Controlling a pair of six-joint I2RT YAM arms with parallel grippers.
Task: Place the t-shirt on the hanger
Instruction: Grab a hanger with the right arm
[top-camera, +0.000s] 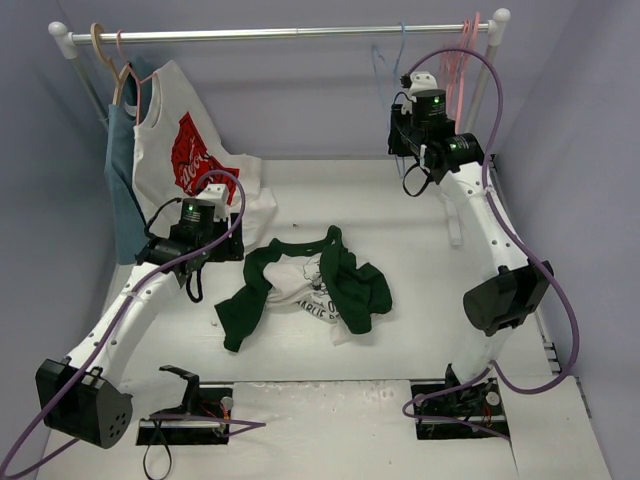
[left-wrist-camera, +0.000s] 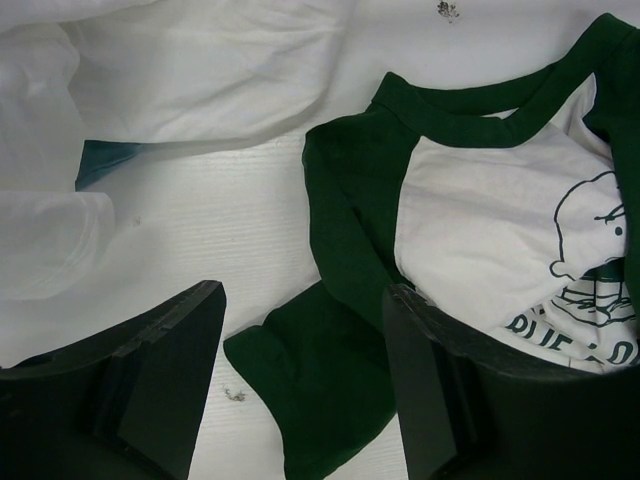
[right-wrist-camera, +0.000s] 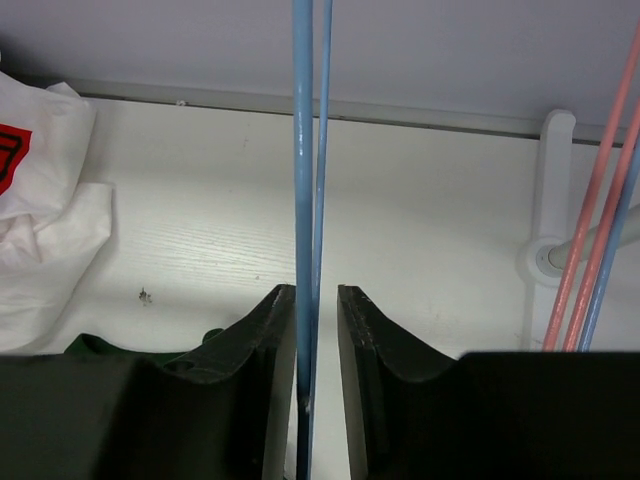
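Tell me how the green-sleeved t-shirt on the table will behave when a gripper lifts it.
Likely floppy: the t-shirt lies crumpled in soft folds, so it should sag and drape from one pinch point. Probably light, since the cloth looks thin. A sleeve may trail and drag on the table when lifted.

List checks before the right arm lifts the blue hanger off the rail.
1. hanger wires between the right gripper fingers: ok.
2. Grip firm on the wire: cannot tell; a slight gap shows on one side.
3. Hook on the rail: ok, top view.
4. pink hangers apart from the blue one: ok.
5. left gripper open above the t-shirt: ok.
6. Shirt spread flat: not ok; crumpled on the table.
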